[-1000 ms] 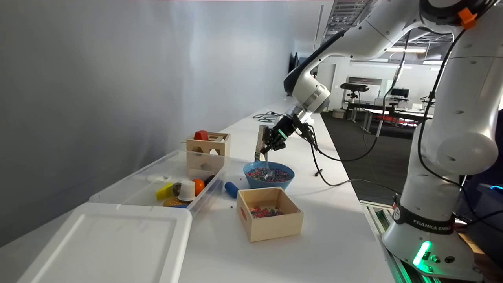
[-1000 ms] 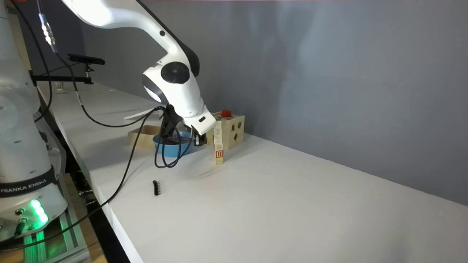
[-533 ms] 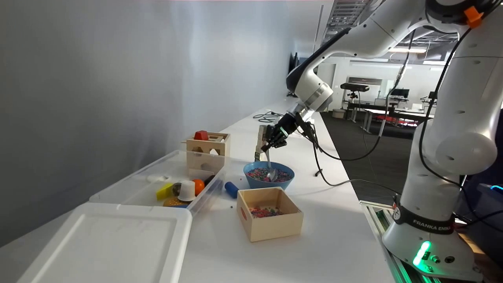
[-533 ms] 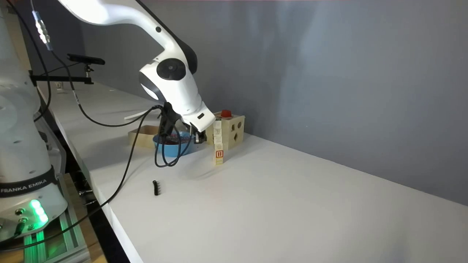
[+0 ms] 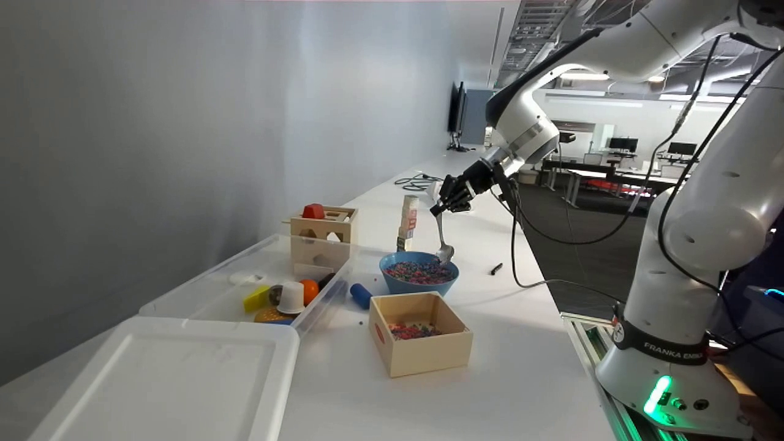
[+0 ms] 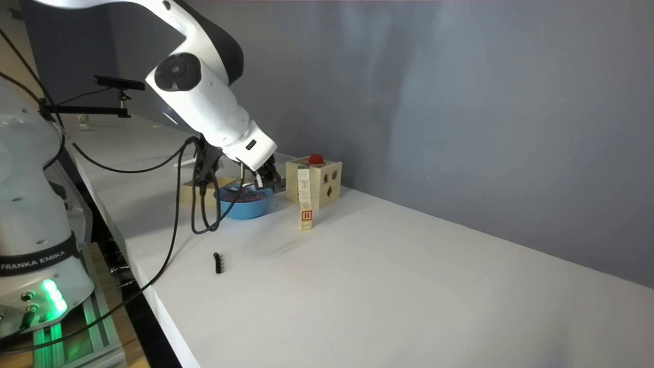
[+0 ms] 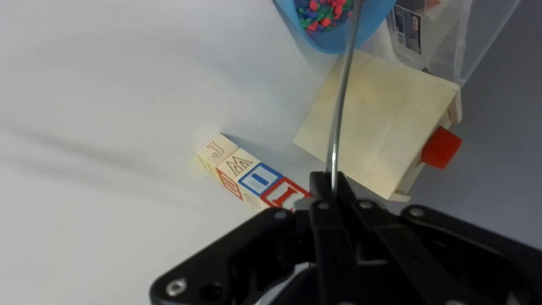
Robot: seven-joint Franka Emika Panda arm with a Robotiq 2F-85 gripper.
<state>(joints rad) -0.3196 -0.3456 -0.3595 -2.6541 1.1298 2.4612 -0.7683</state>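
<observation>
The counter (image 5: 502,380) carries a bowl (image 5: 401,285) between its wall edge and open edge. Higher than the bowl, the gripper (image 5: 437,210) pinches a spoon (image 7: 342,91) by the handle; the spoon slants down from it, head at the bowl's rim, contact unclear.

Stacked letter blocks (image 6: 305,198), wooden shape sorter (image 7: 381,127), clear plastic bin (image 5: 331,303), white lid (image 5: 168,376)
</observation>
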